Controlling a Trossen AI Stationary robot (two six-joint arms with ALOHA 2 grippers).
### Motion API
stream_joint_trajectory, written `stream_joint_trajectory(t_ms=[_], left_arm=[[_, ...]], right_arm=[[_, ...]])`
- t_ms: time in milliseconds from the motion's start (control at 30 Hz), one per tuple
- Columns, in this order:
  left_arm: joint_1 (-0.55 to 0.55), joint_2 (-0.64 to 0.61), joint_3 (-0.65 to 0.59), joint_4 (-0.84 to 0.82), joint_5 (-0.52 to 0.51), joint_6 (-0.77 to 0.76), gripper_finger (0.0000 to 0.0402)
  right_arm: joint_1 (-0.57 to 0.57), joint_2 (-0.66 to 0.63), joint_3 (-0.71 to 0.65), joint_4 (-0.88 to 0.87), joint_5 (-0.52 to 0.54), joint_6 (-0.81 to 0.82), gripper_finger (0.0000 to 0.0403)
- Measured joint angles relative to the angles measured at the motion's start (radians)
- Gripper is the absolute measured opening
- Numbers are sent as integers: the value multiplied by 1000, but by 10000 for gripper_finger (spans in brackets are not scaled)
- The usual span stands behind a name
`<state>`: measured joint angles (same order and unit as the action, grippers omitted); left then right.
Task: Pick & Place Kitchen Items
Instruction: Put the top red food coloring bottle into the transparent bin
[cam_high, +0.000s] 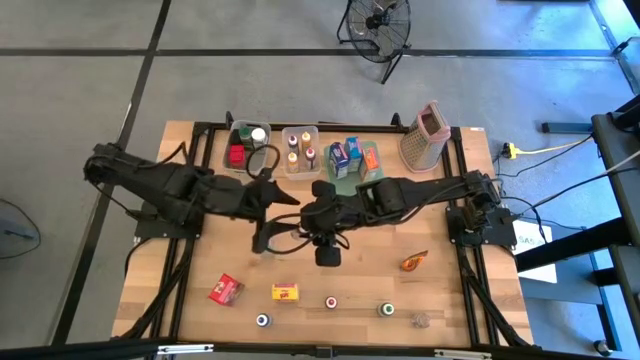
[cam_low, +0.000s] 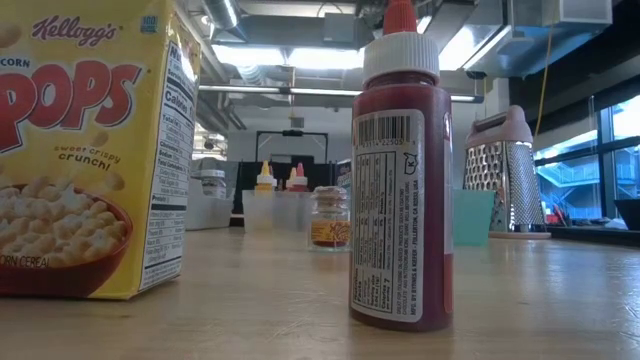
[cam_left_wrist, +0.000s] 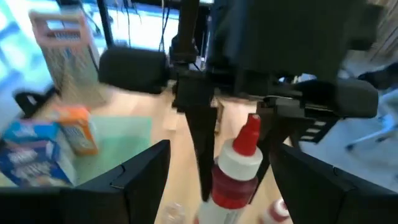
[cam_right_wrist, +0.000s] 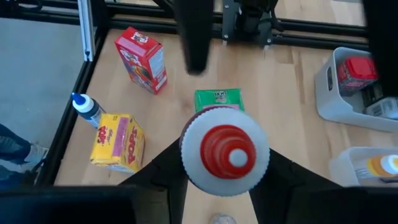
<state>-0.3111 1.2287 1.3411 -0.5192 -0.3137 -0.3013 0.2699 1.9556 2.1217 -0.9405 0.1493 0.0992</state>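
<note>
Sauce bottle (cam_right_wrist: 225, 151), red with white cap and red nozzle: near mid-surface, long axis vertical, nozzle pointing up toward the right wrist camera.

Left to right:
- Left gripper (cam_high: 275, 215): left of centre, fingers spread wide apart, empty, facing the bottle (cam_left_wrist: 233, 168).
- Right gripper (cam_right_wrist: 224, 180): clamped on the bottle, one finger on each flank below the cap. Bottle hidden beneath this arm in the high view. Lower body and base cut off in both wrist views, so contact with the surface (cam_high: 440, 290) not discernible.
- Low view: Corn Pops carton (cam_low: 90, 150) cut off at the left. A similar red bottle (cam_low: 400, 180) standing upright on the surface, nozzle tip cropped. Cannot tell whether identical with the clamped one.
- Box grater (cam_low: 510, 175) at far right, upright.
</note>
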Motion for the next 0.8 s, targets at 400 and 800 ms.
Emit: stream_joint_trajectory(t_ms=[400, 800], left_arm=[[-1, 56, 1, 36, 73, 128, 269], [-2, 83, 1, 41, 2, 216, 265]], right_arm=[[-20, 0, 16, -23, 5, -29, 135], [-36, -1, 16, -40, 1, -37, 135]])
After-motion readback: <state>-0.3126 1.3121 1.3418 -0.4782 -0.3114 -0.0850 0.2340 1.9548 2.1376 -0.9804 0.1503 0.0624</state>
